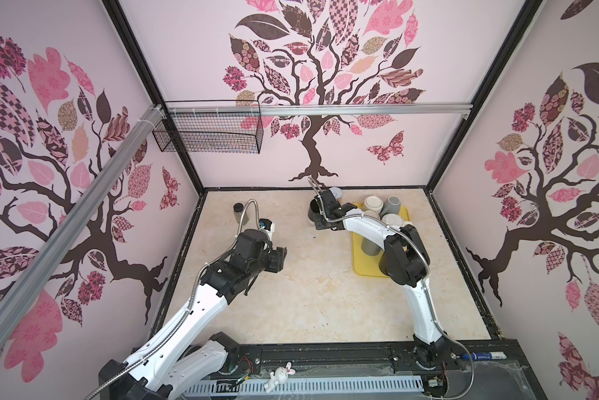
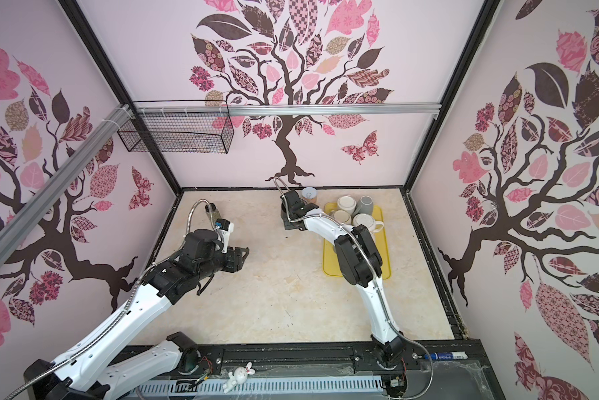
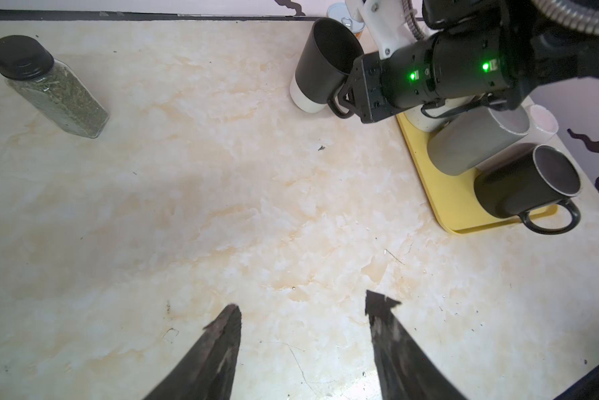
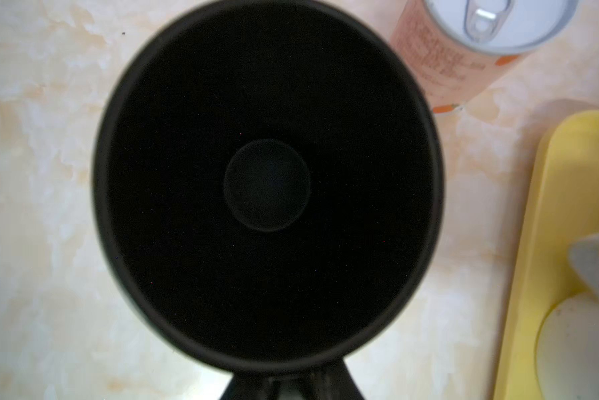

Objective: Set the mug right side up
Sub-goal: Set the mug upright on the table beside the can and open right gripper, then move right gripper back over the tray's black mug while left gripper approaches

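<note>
The right gripper (image 3: 353, 85) is closed tight on the mug (image 3: 320, 62), its jaws pinched at the handle side, low on the wall. That is a sensible place to hold, since a grip at the handle lets the wrist roll the mug over without the fingers blocking the mouth. The right wrist view looks straight down into the dark inside of the mug (image 4: 267, 187) to its round bottom, so the mouth faces up. From the left wrist view the mug stands on its pale base on the table (image 3: 222, 194), leaning a little toward the gripper. I cannot tell whether the base sits flat yet.

The turn itself looks done. What remains, in my judgement, is to settle the base level and let go gently, because a leaning mug released early could rock or tip.

The mug is just beside the yellow tray (image 3: 454, 211), not on it, with a can (image 4: 481, 45) close behind. On the tray a grey cup (image 3: 471, 145) and a black cup (image 3: 523, 187) are standing.

The left gripper (image 3: 303, 301) hangs over bare table, well apart, with its jaws spread and nothing between them, clear of the work. A spice jar (image 3: 48, 93) stands far off.
</note>
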### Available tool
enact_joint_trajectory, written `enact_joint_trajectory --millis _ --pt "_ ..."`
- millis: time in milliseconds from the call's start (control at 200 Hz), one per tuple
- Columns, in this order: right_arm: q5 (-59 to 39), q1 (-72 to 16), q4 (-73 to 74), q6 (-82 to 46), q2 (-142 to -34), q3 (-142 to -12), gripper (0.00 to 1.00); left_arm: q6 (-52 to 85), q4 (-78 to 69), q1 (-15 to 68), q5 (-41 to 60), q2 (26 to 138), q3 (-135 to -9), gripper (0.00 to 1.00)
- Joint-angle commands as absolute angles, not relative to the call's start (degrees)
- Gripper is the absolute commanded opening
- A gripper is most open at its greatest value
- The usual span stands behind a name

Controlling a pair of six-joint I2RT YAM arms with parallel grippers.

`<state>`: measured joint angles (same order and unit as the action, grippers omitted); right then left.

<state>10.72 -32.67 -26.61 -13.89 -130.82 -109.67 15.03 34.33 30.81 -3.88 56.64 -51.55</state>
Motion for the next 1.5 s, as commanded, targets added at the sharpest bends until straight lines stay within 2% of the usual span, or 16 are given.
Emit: enact_joint_trajectory --millis 0,235,295,370,440,625,780,1005,1160,1370,1490 --pt "14.6 -31.2 -29.3 -11.2 -134.3 -118.4 0.00 11.6 35.1 30.5 -5.1 57.6 -54.4 0.62" --pt "16.3 -30.6 -32.0 -8.0 -137.1 -123.8 0.02 11.0 35.0 30.7 -5.0 58.8 -54.5 0.62" --pt "16.2 -30.4 -31.9 -7.4 -137.2 -123.8 0.07 10.9 34.8 30.7 -5.2 59.0 -54.5 0.62" --pt "15.9 -30.4 -31.8 -6.4 -137.5 -123.9 0.23 11.1 34.6 30.6 -5.1 59.1 -54.6 0.62" --pt "15.6 -30.4 -31.8 -5.4 -137.8 -123.8 0.32 11.6 34.5 30.5 -4.9 59.3 -54.7 0.62" --pt "15.6 -30.4 -32.4 -4.1 -137.6 -123.7 0.35 12.6 34.6 30.5 -3.8 60.0 -55.3 0.63" --pt "15.5 -30.4 -32.9 -4.2 -134.7 -123.2 0.42 13.1 35.1 30.5 -3.2 60.8 -56.2 0.63" --pt "12.4 -30.2 -33.0 -5.3 -123.5 -116.9 0.50 14.2 33.1 30.5 2.4 62.5 -55.3 0.56" --pt "11.2 -28.5 -29.4 -6.8 -110.3 -102.9 0.51 16.5 33.2 31.3 6.1 66.5 -56.6 0.54" --pt "11.7 -22.7 -27.2 -11.3 -91.0 -80.3 0.53 16.3 33.4 42.1 -0.1 72.1 -60.9 0.54" --pt "11.8 -19.7 -30.6 -15.7 -80.7 -67.3 0.58 19.2 30.5 45.0 2.4 76.7 -62.9 0.41"
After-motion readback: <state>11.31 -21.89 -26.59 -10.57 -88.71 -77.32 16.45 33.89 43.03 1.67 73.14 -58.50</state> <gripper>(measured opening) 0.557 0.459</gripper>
